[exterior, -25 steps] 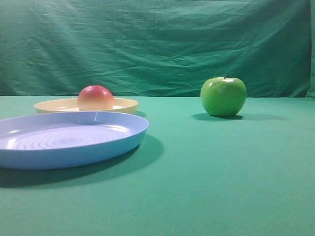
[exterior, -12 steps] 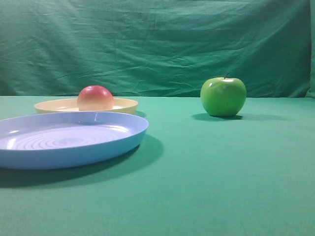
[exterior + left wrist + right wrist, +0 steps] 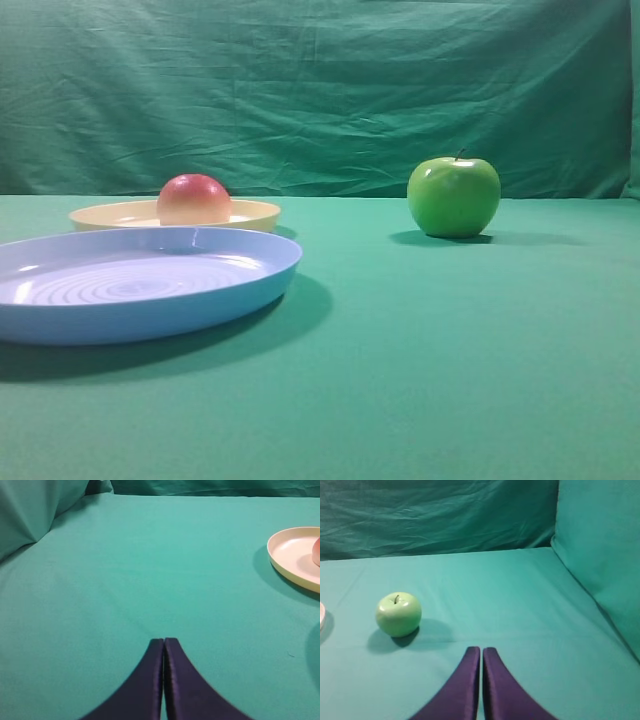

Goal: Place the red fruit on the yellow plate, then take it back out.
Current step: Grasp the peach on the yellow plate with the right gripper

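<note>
Nothing has moved since the earlier frames: fruit, plates and apple all sit exactly where they were.

The red fruit (image 3: pixel 194 199) rests on the yellow plate (image 3: pixel 255 212), toward the plate's middle, its red top fading to peach below; in the left wrist view only a sliver of it shows at the right edge over the plate's pale floor. The blue plate (image 3: pixel 250 285) lies in front of the yellow one, hiding its front rim, and whether the two touch cannot be told. The green apple (image 3: pixel 454 196) stands upright on the green cloth (image 3: pixel 450 360), well apart to the right. The left gripper (image 3: pixel 164 641) hangs above bare cloth with its jaws pressed together, holding nothing. The right gripper (image 3: pixel 481 650) is likewise closed tight and empty, near the apple but not touching it.
</note>
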Robot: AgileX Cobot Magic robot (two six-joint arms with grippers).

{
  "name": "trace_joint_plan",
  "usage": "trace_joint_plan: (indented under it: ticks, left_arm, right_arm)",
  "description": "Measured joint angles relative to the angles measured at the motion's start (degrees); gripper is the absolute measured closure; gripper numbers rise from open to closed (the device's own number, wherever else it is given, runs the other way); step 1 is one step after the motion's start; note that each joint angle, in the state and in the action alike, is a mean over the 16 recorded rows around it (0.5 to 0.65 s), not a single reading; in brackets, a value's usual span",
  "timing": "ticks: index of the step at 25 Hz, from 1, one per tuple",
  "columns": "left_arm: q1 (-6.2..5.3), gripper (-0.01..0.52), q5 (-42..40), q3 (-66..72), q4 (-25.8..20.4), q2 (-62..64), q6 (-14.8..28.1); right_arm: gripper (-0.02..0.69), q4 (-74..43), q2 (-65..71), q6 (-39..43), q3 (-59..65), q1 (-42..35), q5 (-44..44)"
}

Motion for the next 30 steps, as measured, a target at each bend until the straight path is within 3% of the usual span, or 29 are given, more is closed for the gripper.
trace_joint_plan:
  ticks: [12,30]
  left_arm:
    - [0.0,0.514,0.0,0.0,0.0,0.0,0.0]
    - [0.0,0.514,0.0,0.0,0.0,0.0,0.0]
  right_arm:
    - [0.665,0.0,-12.5,0.1,18.9,-4.1,-6.4]
    - [0.665,0.4,-12.9,0.1,21.3,-4.2,-6.6]
